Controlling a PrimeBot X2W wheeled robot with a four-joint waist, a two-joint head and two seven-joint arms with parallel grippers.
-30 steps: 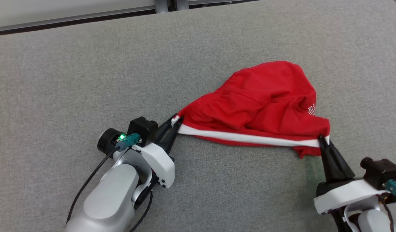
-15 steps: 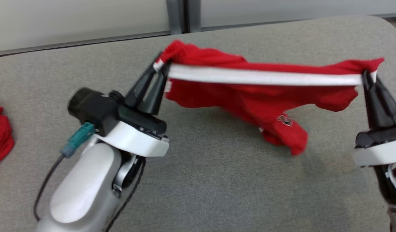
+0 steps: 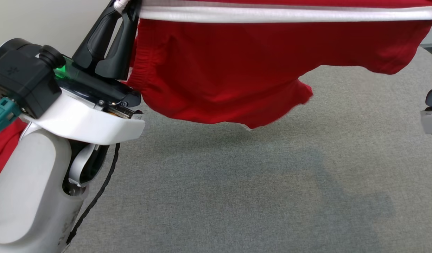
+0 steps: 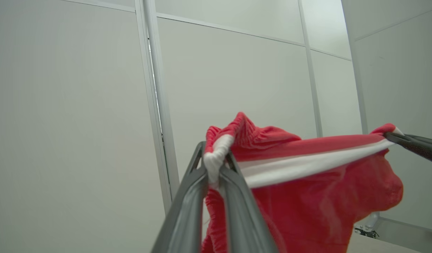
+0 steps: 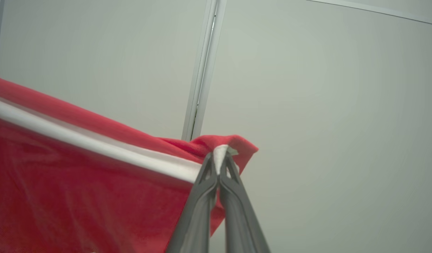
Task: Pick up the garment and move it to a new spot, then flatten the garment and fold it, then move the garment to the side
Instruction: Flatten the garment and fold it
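- While the garment [image 3: 219,70], red with a white stripe [image 3: 272,14] along its upper edge, is hanging clear above the grey tabletop [image 3: 237,196] in the head view, the left gripper [image 3: 126,6] is holding the stripe's left end at the top of the picture, its jaws pressing together on the cloth. The stripe is running taut to the right edge, and the red fabric is drooping below it and casting a soft shadow [image 3: 272,165] on the tabletop. Another piece of red cloth [image 3: 3,151] is lying at the left edge, behind the left arm [image 3: 29,196].
- In the left wrist view, the left gripper's fingers [image 4: 188,211] are rising from the bottom edge, the jaws clamping the bunched white end of the stripe. A gathered red band is standing up just above the tips. The garment is stretching away to the right, where the right gripper [image 4: 390,135] is gripping its far corner. Pale wall panels [image 4: 78,105] are standing behind.
- In the right wrist view, the right gripper's jaws are squeezing tight on the stripe's other end, with a small red flap poking just past the tips. The garment is sloping away to the left and hanging down the lower left of the picture.
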